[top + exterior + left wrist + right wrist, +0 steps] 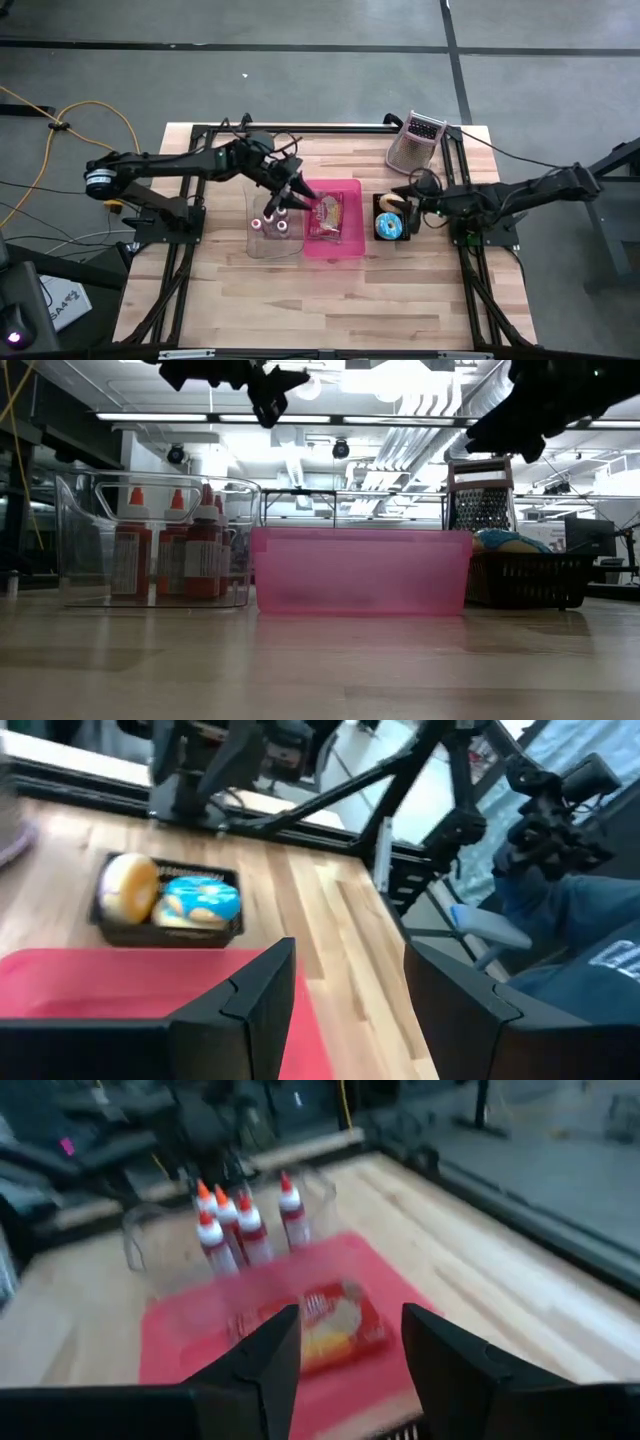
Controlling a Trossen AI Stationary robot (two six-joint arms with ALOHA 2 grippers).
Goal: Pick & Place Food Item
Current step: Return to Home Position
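The black bin (376, 222) sits right of the pink bin (345, 250) on the desk (330, 300). Its long axis runs near to far, with the blue donut (388, 227) at the near end and a tan donut (393, 203) behind it. The low view shows only their tops above the rim. The left tool (284, 200), released, hovers where the clear bin (270, 248) meets the pink bin. The right tool (405, 196), released, hangs over the black bin's far end.

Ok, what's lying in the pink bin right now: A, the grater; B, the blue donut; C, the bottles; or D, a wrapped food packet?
D: a wrapped food packet lies in the pink bin, while the bottles stand in the clear bin, the blue donut sits in the black bin and the grater stands on the table.
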